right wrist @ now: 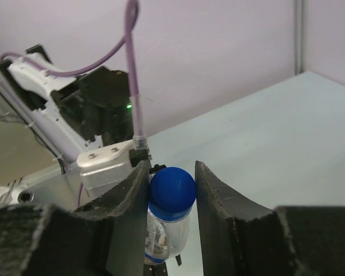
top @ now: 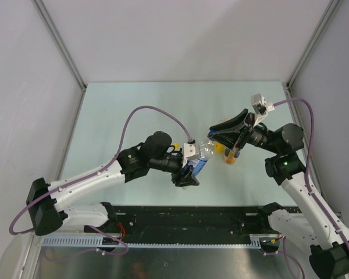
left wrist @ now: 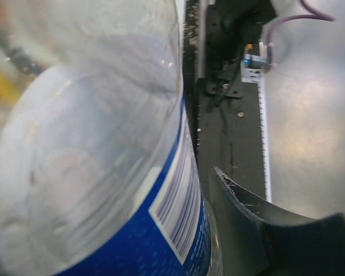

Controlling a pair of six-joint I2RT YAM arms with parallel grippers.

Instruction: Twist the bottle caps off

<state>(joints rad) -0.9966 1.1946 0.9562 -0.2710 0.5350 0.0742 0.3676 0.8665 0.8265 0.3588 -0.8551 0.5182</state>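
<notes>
Clear bottle [left wrist: 86, 172] wears a blue label [left wrist: 138, 250] with a barcode [left wrist: 175, 207].

Bright even light, faint shadows, left wrist foreground blurred

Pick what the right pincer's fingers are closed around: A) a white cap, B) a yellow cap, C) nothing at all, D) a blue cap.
D: in the right wrist view the blue cap sits pinched between the two fingers of the right pincer, on top of the clear bottle.
</notes>
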